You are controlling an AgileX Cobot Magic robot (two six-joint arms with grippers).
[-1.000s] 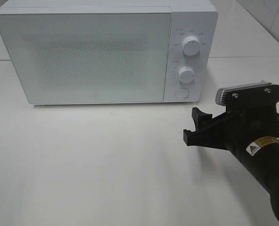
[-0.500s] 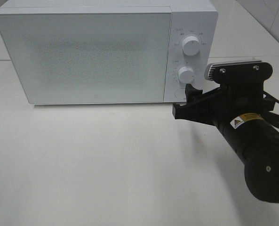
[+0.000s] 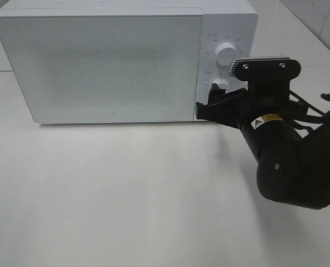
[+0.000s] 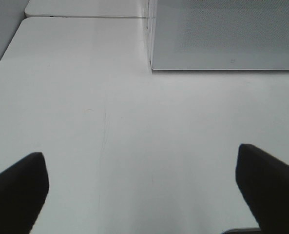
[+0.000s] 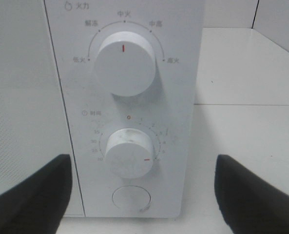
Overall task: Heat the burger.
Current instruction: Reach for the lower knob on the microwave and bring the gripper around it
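The white table [image 3: 126, 194] carries a white microwave [image 3: 98, 61] with its frosted door shut. The burger shows in no view, so its place cannot be told. The right gripper [image 3: 208, 105] sits just before the control panel, jaws apart and empty, flanking the lower knob [image 5: 129, 153] of 2 and the round button [image 5: 131, 197]. The left gripper [image 4: 142, 190] hangs over the table, jaws wide apart, holding nothing.

The microwave [image 3: 123, 61] is white. Its door [image 4: 227, 34] carries a fine grey speckled pattern. The upper knob [image 5: 125, 63] and lower knob [image 5: 129, 153] are white, each with a red indicator line. The right gripper [image 3: 208, 104] is black and its arm label [image 3: 263, 121] is yellow. The table [image 3: 126, 194] is white.
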